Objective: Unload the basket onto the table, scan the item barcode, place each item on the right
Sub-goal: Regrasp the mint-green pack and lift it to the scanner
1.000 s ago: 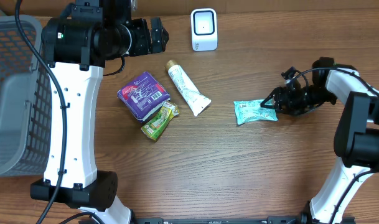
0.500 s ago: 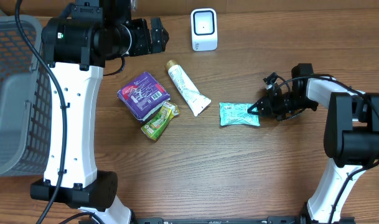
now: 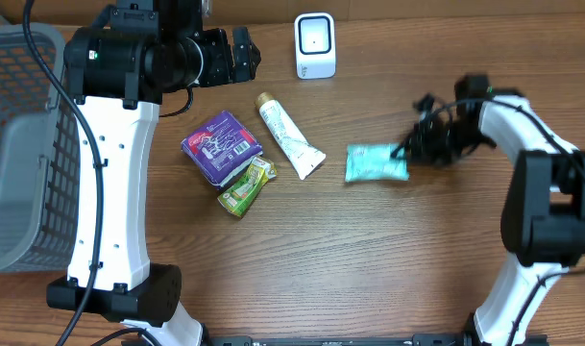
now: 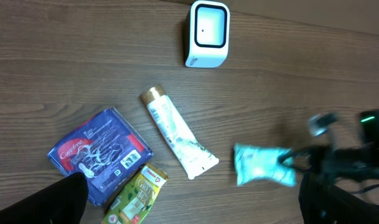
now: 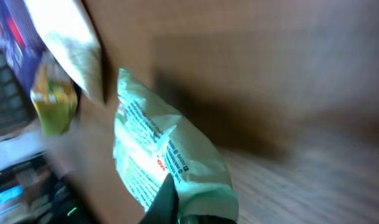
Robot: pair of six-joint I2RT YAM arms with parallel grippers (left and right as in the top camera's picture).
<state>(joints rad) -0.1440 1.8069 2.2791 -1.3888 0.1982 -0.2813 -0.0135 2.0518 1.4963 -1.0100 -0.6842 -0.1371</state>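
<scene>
The left gripper (image 3: 246,55) hangs just left of the scanner (image 3: 315,45), jaws wide apart. The right gripper (image 3: 403,154), well right of the scanner, is clamped on the teal packet (image 3: 374,162).

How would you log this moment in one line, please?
right gripper: shut on teal packet | left gripper: open, empty | scanner: apart from packet

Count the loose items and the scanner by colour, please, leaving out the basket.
White: 2, the scanner and the tube
Purple: 1, the pack
Green-yellow: 1, the sachet
Mint green: 1, the packet
Total: 5
</scene>
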